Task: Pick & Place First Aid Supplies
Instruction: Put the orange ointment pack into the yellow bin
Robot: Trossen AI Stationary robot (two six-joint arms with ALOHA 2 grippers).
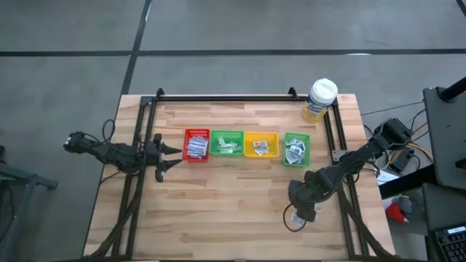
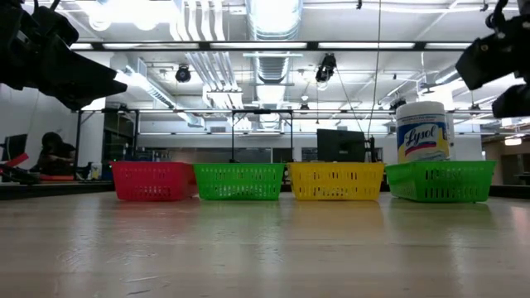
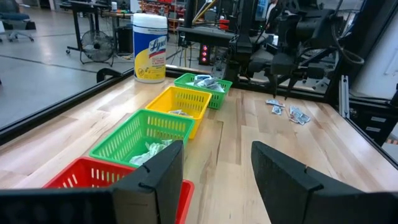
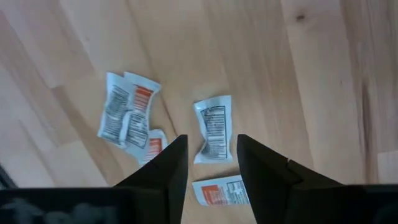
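Note:
Several small white packets with black and orange print lie flat on the wood near the table's near right corner: a cluster (image 4: 127, 118), one single packet (image 4: 212, 127) and another (image 4: 221, 190). They also show far off in the left wrist view as packets (image 3: 287, 113). My right gripper (image 4: 211, 140) hangs open above them, pointing down, with its fingers on either side of the single packet and touching nothing; in the high view it is the right gripper (image 1: 302, 209). My left gripper (image 1: 173, 153) waits open and level beside the red tray (image 1: 196, 145), the left gripper (image 3: 217, 149) holding nothing.
Across the table's middle stands a row of trays holding more packets: red, green (image 1: 227, 143), yellow (image 1: 261, 144), green (image 1: 296, 149). A white-lidded, yellow-labelled tub (image 1: 321, 98) stands at the far right corner. A black frame rail (image 1: 338, 138) runs along the table's edges. Bare wood lies in front of the trays.

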